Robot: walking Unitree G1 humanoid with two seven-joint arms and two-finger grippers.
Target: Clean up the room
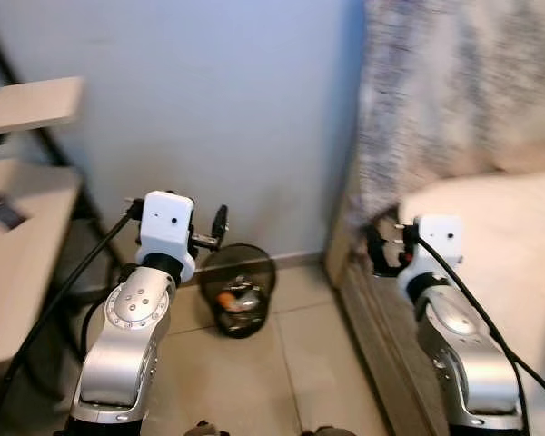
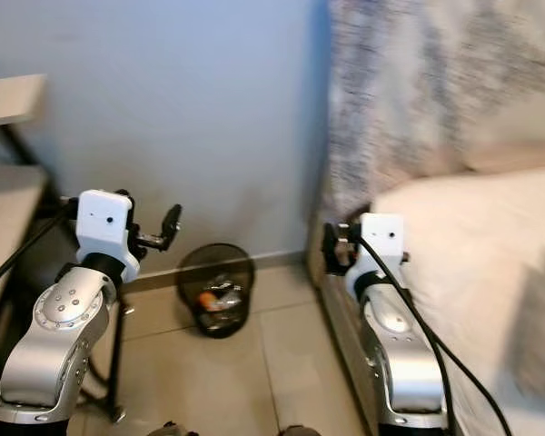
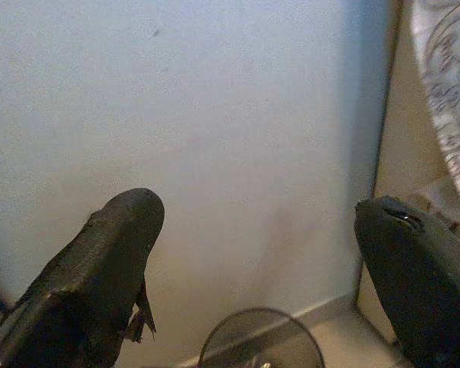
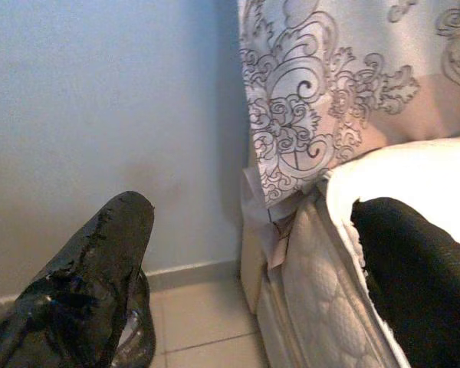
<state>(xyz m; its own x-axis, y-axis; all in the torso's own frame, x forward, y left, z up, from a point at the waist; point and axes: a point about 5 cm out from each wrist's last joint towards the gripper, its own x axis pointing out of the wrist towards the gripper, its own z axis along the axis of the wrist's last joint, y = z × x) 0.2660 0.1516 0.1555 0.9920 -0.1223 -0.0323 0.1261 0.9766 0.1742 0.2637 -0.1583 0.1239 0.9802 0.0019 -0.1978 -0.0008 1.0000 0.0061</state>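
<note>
A pale wooden desk (image 1: 23,254) stands at the far left, a small dark flat object (image 1: 2,213) lying on its top and a light shelf (image 1: 32,102) raised above it on a dark frame. Just to its right, the robot's left arm is lifted before a plain blue-grey wall (image 1: 236,118), its left gripper (image 3: 261,222) held in the air with the fingers (image 3: 115,253) spread wide and nothing between them. Below and slightly right of that gripper, a black wire-mesh wastebasket (image 1: 237,289) sits on the beige tiled floor (image 1: 254,372), close against the foot of the wall; orange and pale scraps lie in its bottom, too small to identify. In the left wrist view the basket's round rim (image 3: 261,337) shows beneath the open fingers.

Farther right, the floor meets the quilted side of a bed (image 1: 490,245), whose pale mattress runs along the right of the scene. A white curtain (image 4: 330,84) printed with grey scrollwork hangs behind the bed, its lower edge reaching the mattress corner. The right gripper (image 4: 253,268) is raised beside that corner, just off the bed's edge, its fingers (image 4: 100,276) likewise held wide apart and empty. Black cables trail back along both silver arms. The eye views are slightly blurred.
</note>
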